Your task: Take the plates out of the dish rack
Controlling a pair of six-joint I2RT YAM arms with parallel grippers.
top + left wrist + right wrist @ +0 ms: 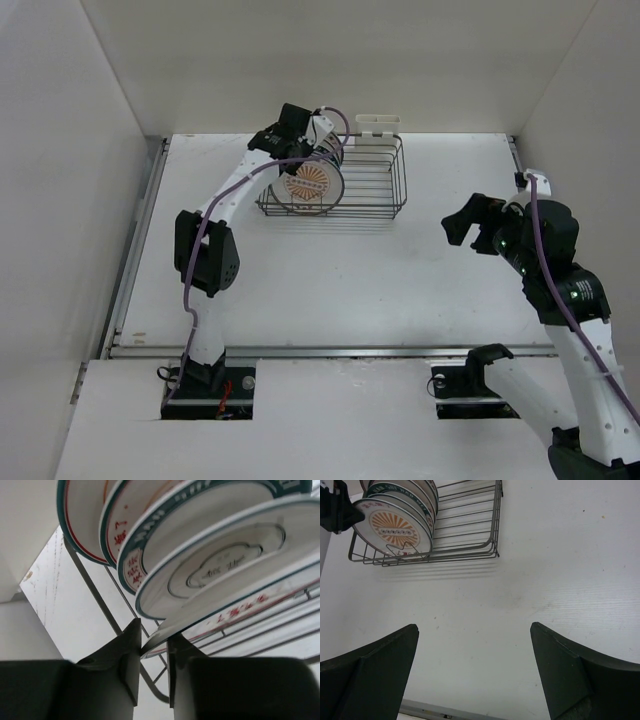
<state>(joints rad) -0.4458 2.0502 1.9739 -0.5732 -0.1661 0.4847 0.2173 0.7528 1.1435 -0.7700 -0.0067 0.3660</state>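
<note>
Several white plates stand on edge at the left end of the dark wire dish rack (pixel 375 190). The front plate (pixel 308 186) shows an orange sunburst centre. My left gripper (pixel 291 160) reaches over the rack's left end. In the left wrist view its jaws (pixel 154 636) are closed on the rim of the front plate (pixel 200 622), with more teal-rimmed plates (pixel 215 565) behind it. My right gripper (pixel 470 225) is open and empty above the table, to the right of the rack. The right wrist view shows it (pixel 475 630) wide open, with the plates (pixel 395 530) and rack (pixel 470 530) far off.
A small white plastic holder (pixel 378 124) hangs on the rack's far edge. The right part of the rack holds no plates. White walls close in the table at the back and both sides. Bare table (pixel 330 280) lies between the rack and the arm bases.
</note>
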